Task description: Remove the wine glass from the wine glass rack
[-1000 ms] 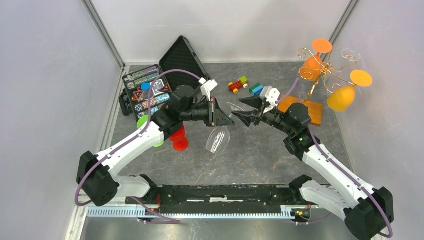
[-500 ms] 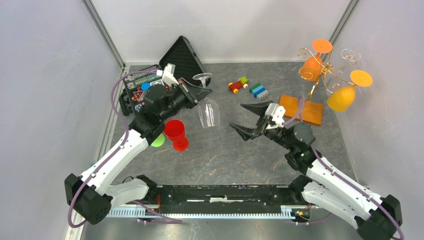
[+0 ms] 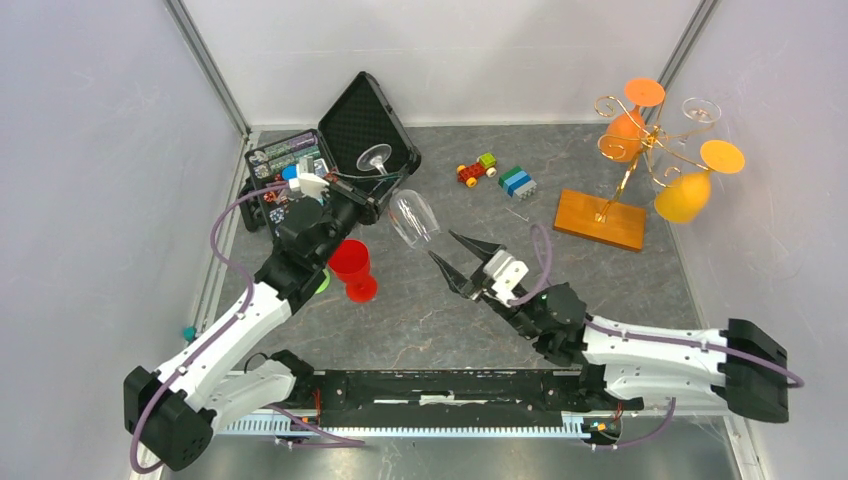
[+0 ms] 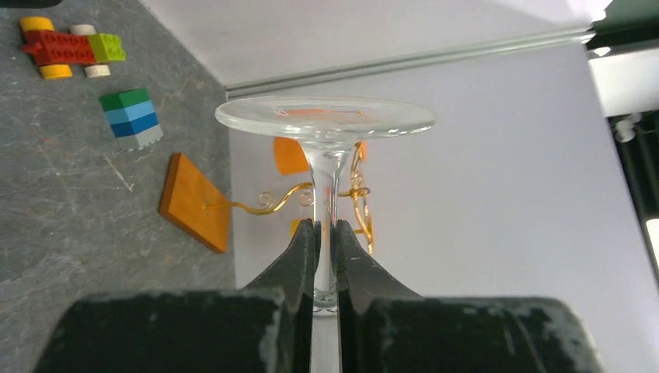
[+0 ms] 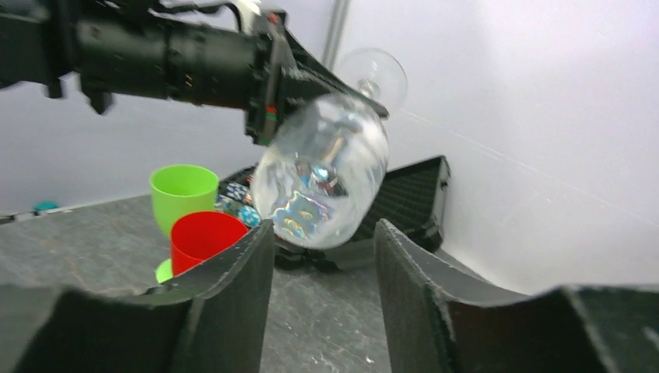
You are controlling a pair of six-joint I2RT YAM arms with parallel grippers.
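An open black case (image 3: 372,118) lies at the far left of the table; its contents are too small to be made out. Just in front of it, a green cup (image 3: 318,284) is largely hidden behind the left arm in the overhead view and is shown more fully in the right wrist view, beside a red cup (image 3: 351,266).

The wine glass (image 3: 413,217) is held off the wine glass rack (image 3: 601,220), above the table in front of the case and tilted, foot toward the case. Its stem is pinched between the nearly closed jaws of the left gripper (image 4: 325,233). In the left wrist view the bowl is cut off behind the fingers.

The right gripper (image 3: 456,258) is seen with jaws spread, its tips just short of the bowl. A toy car (image 3: 477,169) and stacked blocks (image 3: 516,181) lie further back. The rack stands at the far right, with orange glasses (image 3: 683,196) hung on it; its thin wire is hard to follow.
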